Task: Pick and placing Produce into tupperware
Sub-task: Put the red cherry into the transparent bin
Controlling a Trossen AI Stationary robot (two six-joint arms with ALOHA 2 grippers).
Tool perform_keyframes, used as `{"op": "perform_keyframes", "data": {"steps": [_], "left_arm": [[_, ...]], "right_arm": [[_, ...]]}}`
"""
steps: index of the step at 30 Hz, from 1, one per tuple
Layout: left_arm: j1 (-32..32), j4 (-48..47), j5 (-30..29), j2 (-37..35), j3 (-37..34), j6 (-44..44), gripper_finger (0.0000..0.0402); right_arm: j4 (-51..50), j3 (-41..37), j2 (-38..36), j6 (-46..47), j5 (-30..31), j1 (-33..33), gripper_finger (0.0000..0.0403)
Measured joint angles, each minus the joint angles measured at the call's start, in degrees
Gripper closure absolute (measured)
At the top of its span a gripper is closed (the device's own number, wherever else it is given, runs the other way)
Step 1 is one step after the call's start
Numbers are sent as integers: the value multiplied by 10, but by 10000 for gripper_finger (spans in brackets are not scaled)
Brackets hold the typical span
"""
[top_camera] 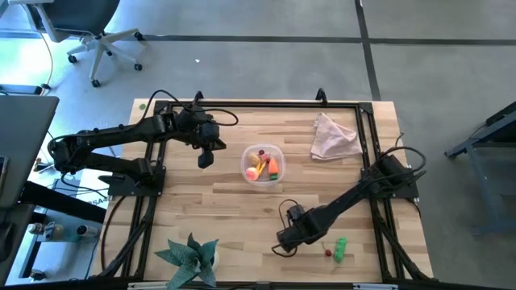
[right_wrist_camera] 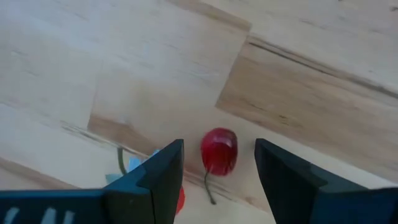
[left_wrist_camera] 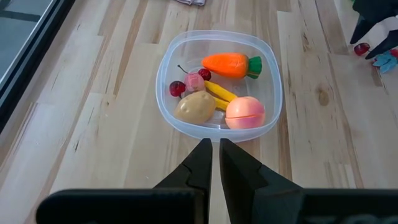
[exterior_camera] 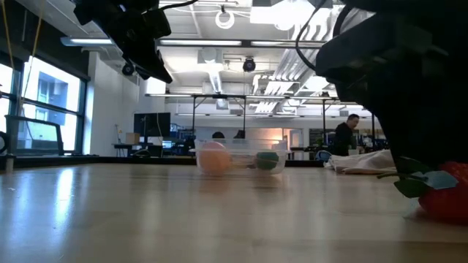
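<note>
The clear tupperware [top_camera: 263, 183] stands mid-table and holds an orange carrot [left_wrist_camera: 231, 65], a tan potato [left_wrist_camera: 194, 107], a pink-red piece [left_wrist_camera: 245, 112], yellow sticks [left_wrist_camera: 219, 93] and red cherries [left_wrist_camera: 177, 88]. My left gripper [top_camera: 206, 158] hangs shut above the table, just left of the tupperware. My right gripper [right_wrist_camera: 219, 148] points down near the table's front edge, open. Its two fingers stand on either side of a red cherry [right_wrist_camera: 219, 150] lying on the wood, with a gap on each side. A second red piece [right_wrist_camera: 180, 200] shows partly behind one finger.
A green pea pod and a small red piece [top_camera: 327, 252] lie right of my right gripper. A pinkish-beige cloth [top_camera: 334, 137] lies at the far right, a green fake plant [top_camera: 191, 256] at the near left. A person [exterior_camera: 344, 135] stands far behind the table.
</note>
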Motion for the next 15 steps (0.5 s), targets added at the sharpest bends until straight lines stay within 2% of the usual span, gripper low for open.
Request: {"op": "perform_keyframes", "data": {"steps": [15], "left_arm": [[0,0,0,0,0,0,380]], "right_arm": [[2,0,5,-10,1,0,254]]}}
